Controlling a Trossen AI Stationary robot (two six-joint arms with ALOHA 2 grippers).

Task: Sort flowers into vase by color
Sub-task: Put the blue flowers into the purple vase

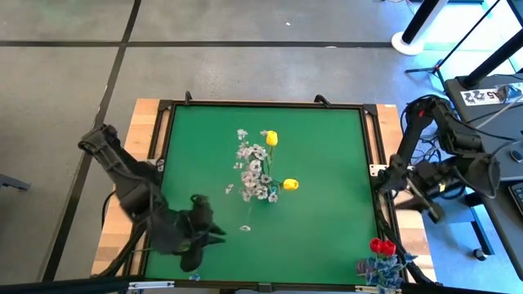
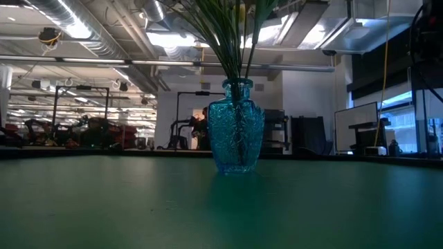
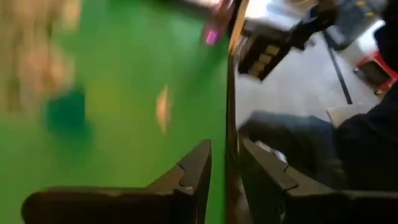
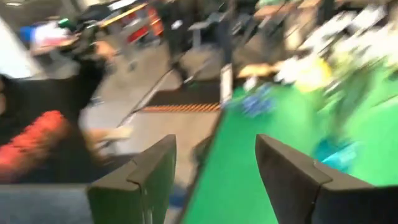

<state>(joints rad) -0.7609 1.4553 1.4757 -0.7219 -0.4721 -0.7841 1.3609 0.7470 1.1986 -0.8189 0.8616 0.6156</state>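
Note:
A blue glass vase (image 2: pixel 237 124) stands at the middle of the green mat (image 1: pixel 327 147). Green stems stick into its neck, with white sprigs (image 1: pixel 253 171) and two yellow buds (image 1: pixel 271 138) above it. Two red buds (image 1: pixel 382 246) and a blue cluster (image 1: pixel 384 266) lie at the mat's near right corner. My left gripper (image 1: pixel 219 233) is well above the mat's near left part, its fingers (image 3: pixel 198 177) a narrow gap apart and empty. My right gripper (image 1: pixel 382 184) is open and empty at the mat's right edge, as the right wrist view (image 4: pixel 214 177) shows.
A small white blossom sticks out on a thin stem from the vase just right of my left gripper. A black frame (image 1: pixel 263 104) rims the mat. The mat is bare around the vase on its left, far and right sides.

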